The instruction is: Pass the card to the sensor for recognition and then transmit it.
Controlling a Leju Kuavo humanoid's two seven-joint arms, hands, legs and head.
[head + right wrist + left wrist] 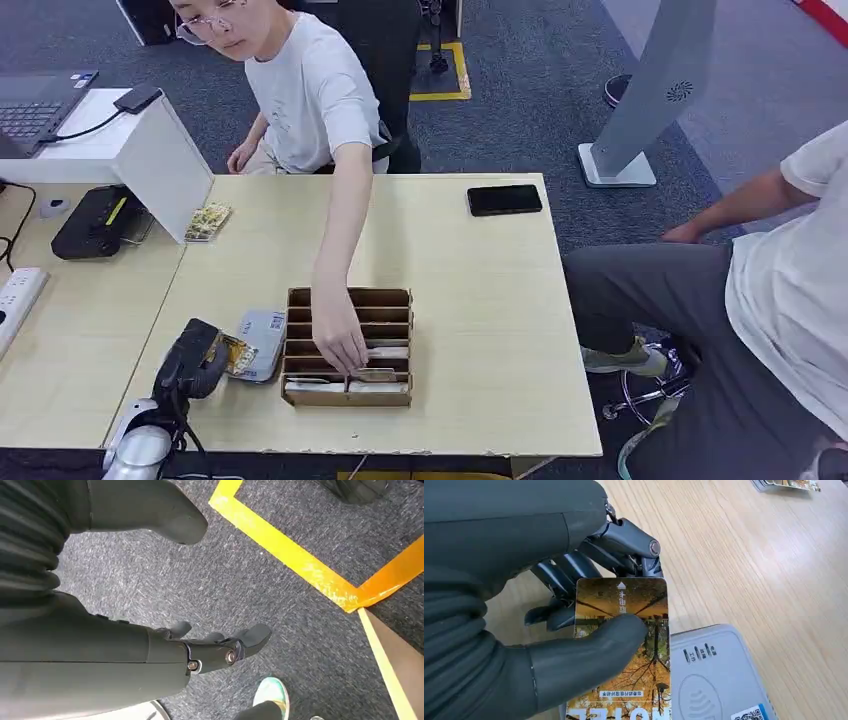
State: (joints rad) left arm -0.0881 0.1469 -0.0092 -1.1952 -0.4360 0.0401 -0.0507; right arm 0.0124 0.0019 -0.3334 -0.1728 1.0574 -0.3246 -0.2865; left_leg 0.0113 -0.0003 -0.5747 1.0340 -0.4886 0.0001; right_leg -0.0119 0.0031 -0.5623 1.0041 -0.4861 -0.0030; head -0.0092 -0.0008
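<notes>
Left hand pinches the autumn-tree card over the sensor — right hand slack, empty.

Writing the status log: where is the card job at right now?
Done: the left hand holds the card between thumb and fingers. In hand: the card sits over the edge of the grey sensor; whether it has read I cannot tell. Left: passing it on. A person's hand is in the card box.

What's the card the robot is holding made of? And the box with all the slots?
The card in the left hand looks like glossy plastic: thin, stiff, rounded corners, printed photo with a sheen. The slotted box seems to be brown cardboard or thin wood: matte, flat dividers. The pictures leave open which.
</notes>
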